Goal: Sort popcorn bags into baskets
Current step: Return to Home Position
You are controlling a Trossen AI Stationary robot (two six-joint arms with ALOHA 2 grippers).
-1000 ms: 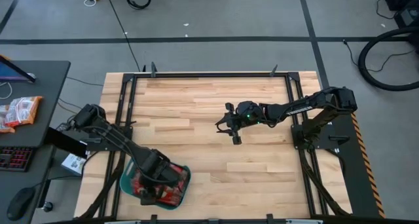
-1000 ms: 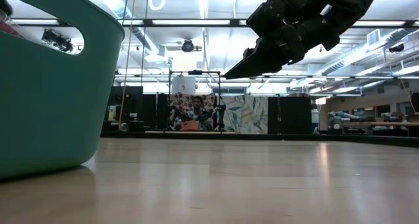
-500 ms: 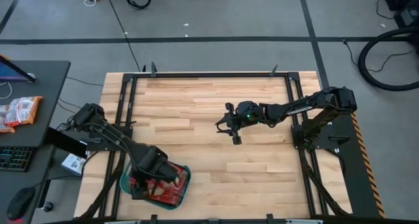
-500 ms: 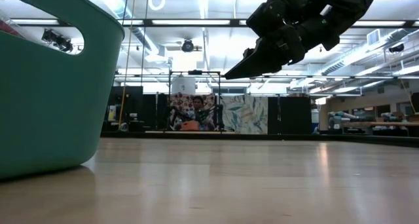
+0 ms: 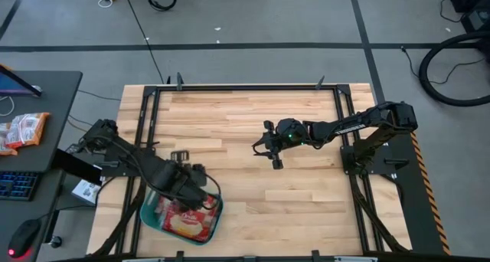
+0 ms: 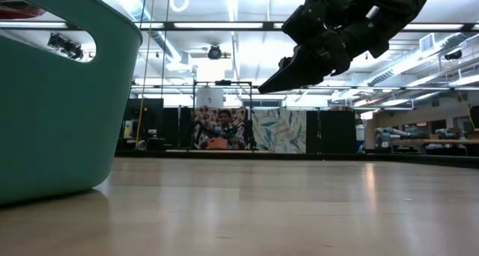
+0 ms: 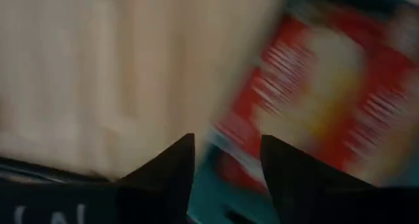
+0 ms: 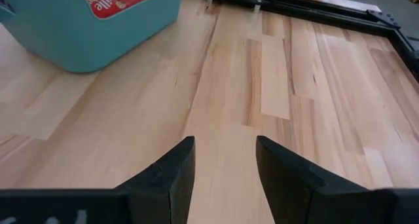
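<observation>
Popcorn bags [image 5: 187, 220] lie piled in the teal basket [image 5: 148, 214] on the table's [image 5: 253, 208] left side; you can expect them light, flat and slick, the film buckling under a pinch, so take one by a short edge. Your left gripper [image 7: 227, 142] hangs by the basket's rim, fingers apart and empty, while the right gripper [image 8: 224, 142] waits mid-table, likewise spread. The high and left wrist views show you the pile; the low view gives just the basket's wall.
</observation>
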